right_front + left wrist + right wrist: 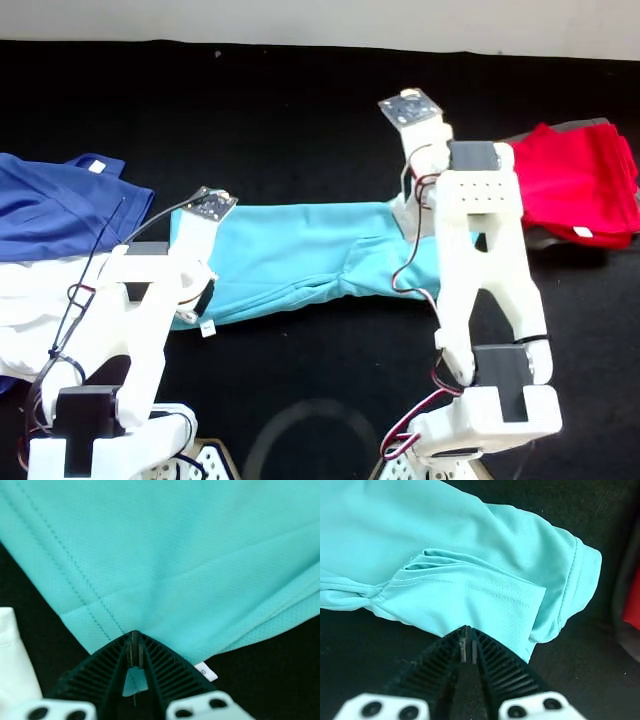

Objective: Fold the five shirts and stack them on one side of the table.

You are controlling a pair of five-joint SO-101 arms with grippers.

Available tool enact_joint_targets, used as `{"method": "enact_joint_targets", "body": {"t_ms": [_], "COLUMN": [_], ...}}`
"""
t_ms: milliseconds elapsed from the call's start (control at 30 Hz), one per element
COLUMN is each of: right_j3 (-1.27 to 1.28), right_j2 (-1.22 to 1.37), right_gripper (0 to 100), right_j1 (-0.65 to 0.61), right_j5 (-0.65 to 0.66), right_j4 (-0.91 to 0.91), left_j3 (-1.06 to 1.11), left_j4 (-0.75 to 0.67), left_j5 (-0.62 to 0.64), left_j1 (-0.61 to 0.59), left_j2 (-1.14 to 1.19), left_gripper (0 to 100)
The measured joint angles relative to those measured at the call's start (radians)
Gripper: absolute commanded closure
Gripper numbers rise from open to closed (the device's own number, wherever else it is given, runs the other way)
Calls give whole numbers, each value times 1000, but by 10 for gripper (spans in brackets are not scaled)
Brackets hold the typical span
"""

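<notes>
A turquoise shirt (300, 250) lies stretched across the middle of the black table, partly folded lengthwise. My left gripper (134, 636) is shut on its hem close to a small white label (206, 671); in the high view this gripper (190, 305) sits at the shirt's left end. At the shirt's right end, my right gripper (406, 220) is also shut. The right wrist view shows it (467, 630) above the folded edge of the shirt (445, 545) beside a sleeve (570, 580).
A blue shirt (60, 205) and a white shirt (40, 300) lie at the table's left side, the white one (10, 655) close to my left gripper. At the right, a folded red shirt (575, 185) rests on a grey one (545, 240).
</notes>
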Motion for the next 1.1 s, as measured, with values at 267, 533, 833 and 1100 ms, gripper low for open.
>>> {"method": "enact_joint_targets", "body": {"t_ms": [267, 533, 833, 1100], "right_j3": [0, -89, -374, -410], "right_j2": [235, 446, 422, 210], "right_gripper": [991, 991, 991, 991], "right_j1": [153, 176, 178, 178], "right_j5": [0, 0, -6, -6], "right_j4": [-235, -315, -60, 97], "left_j3": [0, 0, -28, -319], "left_j4": [0, 0, 51, 302], "left_j5": [0, 0, 2, 169], "left_j1": [0, 0, -2, -3], "left_j2": [0, 0, -2, 0], "left_gripper": [991, 991, 991, 990]}}
